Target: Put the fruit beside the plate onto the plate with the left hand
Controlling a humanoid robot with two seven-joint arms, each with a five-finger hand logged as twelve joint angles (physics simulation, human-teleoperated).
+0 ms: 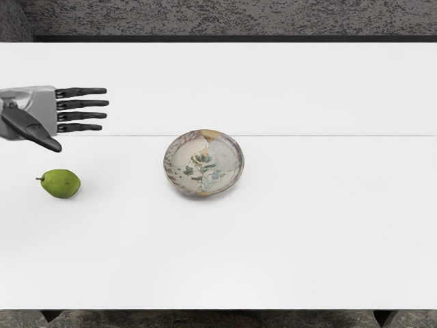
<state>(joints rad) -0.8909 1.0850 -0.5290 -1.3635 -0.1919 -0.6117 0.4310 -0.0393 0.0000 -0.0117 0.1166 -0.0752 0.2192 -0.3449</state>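
A green pear (60,184) with a short stem lies on the white table, left of the plate. The round plate (179,145) has a pale glaze with a leafy pattern and sits near the table's middle with nothing on it. My left hand (72,116) comes in from the left edge, above and a little behind the pear, apart from it. Its four dark fingers (83,104) stretch straight toward the right and the thumb (33,130) points down toward the pear. The hand is open and holds nothing.
The white table (307,225) runs across the whole view, with its front edge near the bottom. A dark textured wall stands behind its far edge. A thin seam line crosses the tabletop just behind the plate.
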